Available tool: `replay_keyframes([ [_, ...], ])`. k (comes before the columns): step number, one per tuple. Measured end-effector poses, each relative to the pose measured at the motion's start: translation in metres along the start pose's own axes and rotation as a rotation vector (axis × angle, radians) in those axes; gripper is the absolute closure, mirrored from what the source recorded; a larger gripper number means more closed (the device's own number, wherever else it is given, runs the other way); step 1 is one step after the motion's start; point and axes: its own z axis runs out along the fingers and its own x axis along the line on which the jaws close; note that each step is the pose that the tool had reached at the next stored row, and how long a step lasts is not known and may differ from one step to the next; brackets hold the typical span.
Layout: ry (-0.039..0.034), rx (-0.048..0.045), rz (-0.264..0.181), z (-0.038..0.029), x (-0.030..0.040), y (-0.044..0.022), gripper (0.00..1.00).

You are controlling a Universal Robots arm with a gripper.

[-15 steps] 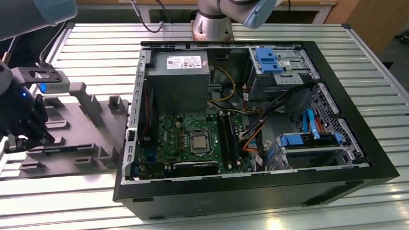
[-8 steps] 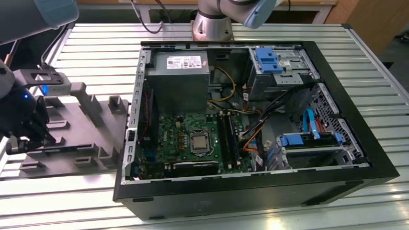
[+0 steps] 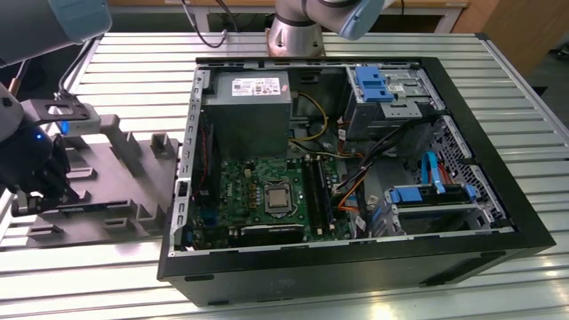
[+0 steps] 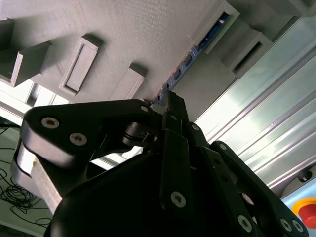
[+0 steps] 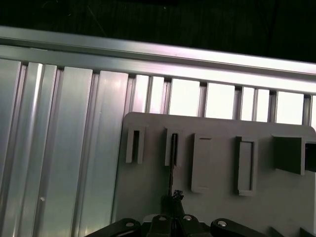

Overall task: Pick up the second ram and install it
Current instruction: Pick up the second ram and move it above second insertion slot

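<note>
The second ram (image 5: 173, 163) stands on edge in a slot of the grey plastic fixture (image 5: 143, 192), showing as a thin dark strip. In the second wrist view the second ram (image 4: 190, 57) runs along the fixture (image 4: 148, 34) up to the fingertips. My gripper (image 5: 174, 198) is shut on the near end of the stick, its black fingers closed together around it (image 4: 165, 98). In the exterior view the gripper (image 3: 31, 197) hangs low over the fixture (image 3: 116, 173) at the far left, outside the computer case.
An open computer case (image 3: 356, 270) lies on the slatted aluminium table (image 3: 498, 80), to the exterior view's right of the fixture. Inside are the green motherboard (image 3: 244, 183), dark memory slots (image 3: 316, 193) beside the processor, a power supply (image 3: 249, 107) and loose cables. Grey posts rise from the fixture.
</note>
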Motion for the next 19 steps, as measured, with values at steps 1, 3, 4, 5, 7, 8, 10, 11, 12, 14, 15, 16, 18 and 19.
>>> replay_keyframes([
  [1,0.0000,0.0000,0.000,0.0010,0.0000,0.0000,0.89],
  [3,-0.0001,0.0000,0.000,0.0027,0.0001,-0.0001,0.89],
  [4,0.0000,-0.0001,0.001,0.0033,0.0001,-0.0001,0.89],
  [5,0.0001,-0.0002,0.001,0.0036,0.0001,-0.0001,0.89],
  [7,-0.0001,0.0001,0.003,0.0046,0.0001,-0.0002,0.89],
  [8,-0.0002,0.0001,0.004,0.0051,0.0002,-0.0002,0.89],
  [10,-0.0002,0.0001,0.005,0.0059,0.0002,-0.0002,0.89],
  [11,-0.0001,0.0000,0.006,0.0059,0.0002,-0.0002,0.89],
  [12,-0.0001,-0.0001,0.006,0.0059,0.0002,-0.0002,0.89],
  [14,-0.0002,0.0000,0.006,0.0060,0.0002,-0.0002,0.89],
  [15,-0.0002,0.0001,0.006,0.0060,0.0002,-0.0003,0.89],
  [16,-0.0002,0.0001,0.006,0.0060,0.0002,-0.0002,0.89],
  [18,-0.0002,0.0001,0.006,0.0060,0.0002,-0.0002,0.84],
  [19,-0.0002,0.0001,0.006,0.0060,0.0002,-0.0002,0.84],
])
